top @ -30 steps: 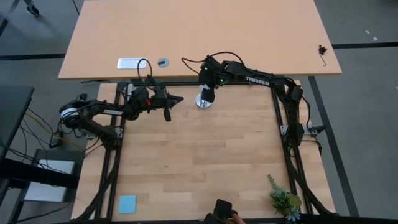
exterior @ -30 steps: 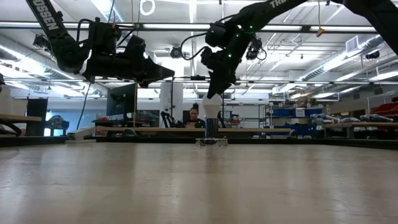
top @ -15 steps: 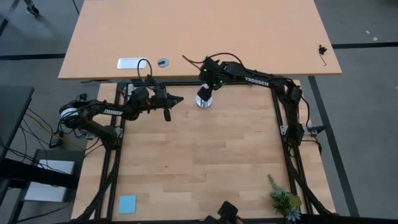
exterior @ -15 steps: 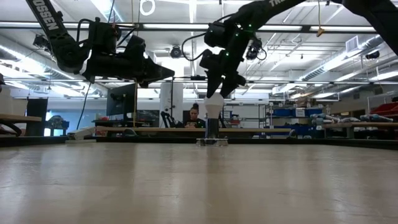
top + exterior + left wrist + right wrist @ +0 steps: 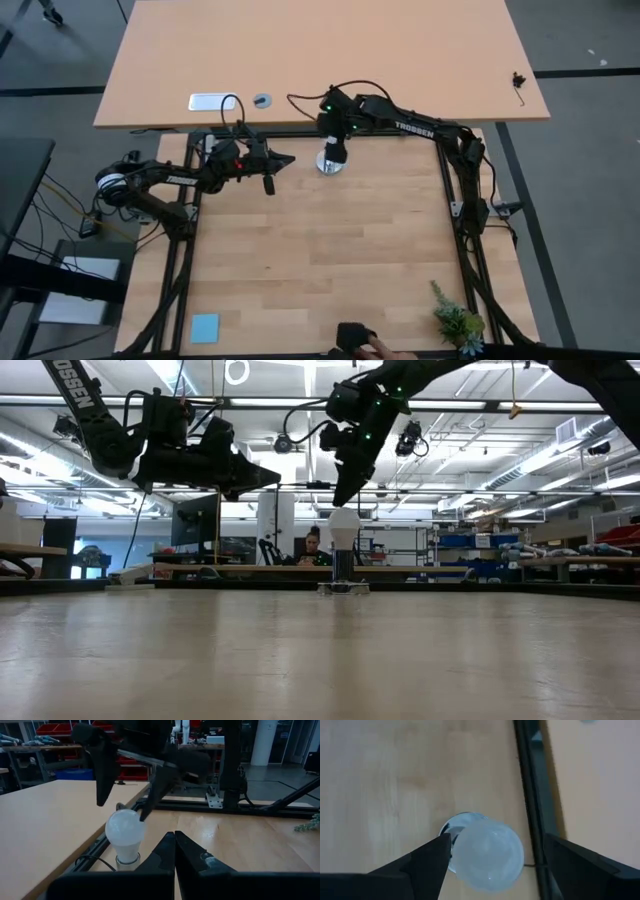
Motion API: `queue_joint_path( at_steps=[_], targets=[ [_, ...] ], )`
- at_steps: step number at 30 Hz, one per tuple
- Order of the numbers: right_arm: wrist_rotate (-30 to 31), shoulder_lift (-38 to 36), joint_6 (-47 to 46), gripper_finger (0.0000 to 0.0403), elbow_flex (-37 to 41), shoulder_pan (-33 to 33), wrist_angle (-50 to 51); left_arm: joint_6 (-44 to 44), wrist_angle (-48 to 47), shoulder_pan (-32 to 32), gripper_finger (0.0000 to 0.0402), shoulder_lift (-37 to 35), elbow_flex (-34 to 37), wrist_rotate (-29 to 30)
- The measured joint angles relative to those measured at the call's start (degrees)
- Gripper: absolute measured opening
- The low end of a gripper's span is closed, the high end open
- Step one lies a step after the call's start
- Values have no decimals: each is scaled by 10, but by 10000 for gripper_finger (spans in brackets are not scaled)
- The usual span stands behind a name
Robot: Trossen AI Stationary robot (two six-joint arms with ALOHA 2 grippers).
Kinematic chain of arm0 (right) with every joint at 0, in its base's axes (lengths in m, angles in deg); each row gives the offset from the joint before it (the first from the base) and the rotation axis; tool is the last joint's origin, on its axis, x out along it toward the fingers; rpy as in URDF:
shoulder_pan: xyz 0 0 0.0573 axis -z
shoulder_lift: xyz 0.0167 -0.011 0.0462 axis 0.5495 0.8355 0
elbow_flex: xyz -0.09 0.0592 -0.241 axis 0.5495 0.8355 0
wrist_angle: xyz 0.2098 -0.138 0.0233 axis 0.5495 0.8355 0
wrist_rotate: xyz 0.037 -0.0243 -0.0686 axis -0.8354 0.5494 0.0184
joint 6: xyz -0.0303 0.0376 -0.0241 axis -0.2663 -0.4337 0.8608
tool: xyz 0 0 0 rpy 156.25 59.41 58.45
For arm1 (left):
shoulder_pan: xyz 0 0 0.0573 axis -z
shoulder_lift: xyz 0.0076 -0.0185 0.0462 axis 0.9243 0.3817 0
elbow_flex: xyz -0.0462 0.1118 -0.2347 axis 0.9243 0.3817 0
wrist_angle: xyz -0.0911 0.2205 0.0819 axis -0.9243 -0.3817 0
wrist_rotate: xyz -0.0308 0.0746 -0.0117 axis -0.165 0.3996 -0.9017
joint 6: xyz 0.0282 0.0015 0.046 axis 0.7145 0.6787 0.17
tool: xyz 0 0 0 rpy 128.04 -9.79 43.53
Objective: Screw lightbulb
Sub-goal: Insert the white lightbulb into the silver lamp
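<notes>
Tabletop: right gripper point(image 5: 490, 855) spread (untouching) over lightbulb point(image 5: 487, 852).

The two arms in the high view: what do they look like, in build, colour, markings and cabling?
Both are dark, near-black jointed arms with white TROSSEN lettering on a link. The right arm shows small green lights and a looping black cable near its wrist. The left arm carries black cabling too, plus a pale band at its base end. Each ends in slim, tapering dark fingers: the left gripper and the right gripper.
</notes>
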Motion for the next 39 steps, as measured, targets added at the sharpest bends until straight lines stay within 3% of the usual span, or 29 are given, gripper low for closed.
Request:
queue_joint_path(
  at_steps=[4, 13, 20, 28, 32, 39],
  targets=[
    [-25, 0, 65, 315, 13, 4, 0, 0, 0, 0, 5, 0, 0, 0],
    [-36, -1, 63, 291, 40, 18, -8, 0, 0, 0, 5, 0, 0, 0],
    [-29, -3, -44, 251, 48, 17, -26, 0, 0, 0, 5, 0, 0, 0],
    [22, -5, -355, 247, 47, 16, -8, 0, 0, 0, 5, 0, 0, 0],
    [21, -5, -366, 260, 45, 13, -2, 0, 0, 0, 5, 0, 0, 0],
    [18, 1, -282, 282, 6, 3, 14, 0, 0, 0, 5, 0, 0, 0]
  ],
)
